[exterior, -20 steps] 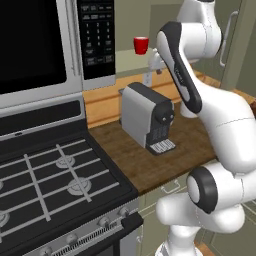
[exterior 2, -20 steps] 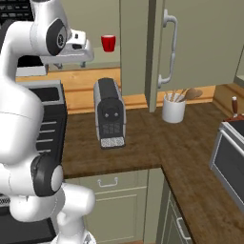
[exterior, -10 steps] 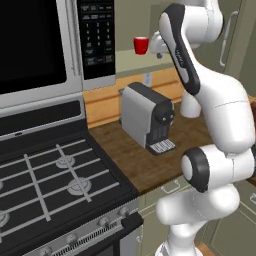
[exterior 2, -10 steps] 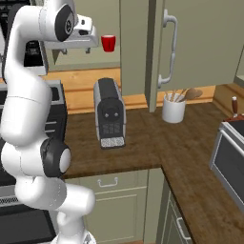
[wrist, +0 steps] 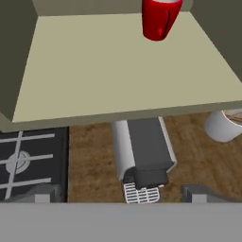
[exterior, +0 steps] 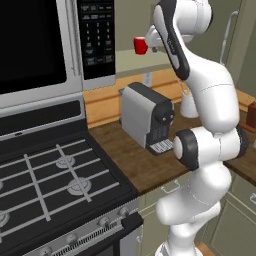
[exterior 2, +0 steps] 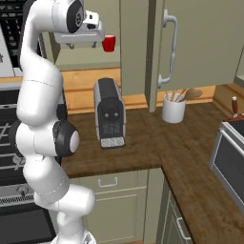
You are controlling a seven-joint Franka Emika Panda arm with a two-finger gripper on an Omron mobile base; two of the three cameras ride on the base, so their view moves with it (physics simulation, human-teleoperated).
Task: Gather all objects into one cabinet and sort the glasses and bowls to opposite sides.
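Step in hand, as judged: approach to the red cup for pickup or repositioning on the cabinet shelf. Located at top centre of the hand view, upright, toward the back of the pale shelf; seen at upper centre of the left base view and upper left-centre of the right base view.

Gripper raised to shelf height, just beside the cup in the right base view, not touching it. Fingers spread fully apart, nothing held; finger tips at the bottom corners of the hand view, well short of the cup.

Below the shelf: coffee machine on the wooden counter, white utensil crock at centre right, stove at lower left of the left base view.

Next move, as judged: advance into the shelf, centre the cup between the fingers, then close. Avoid pushing the cup toward the back wall. Other mugs and bowl not identified here.
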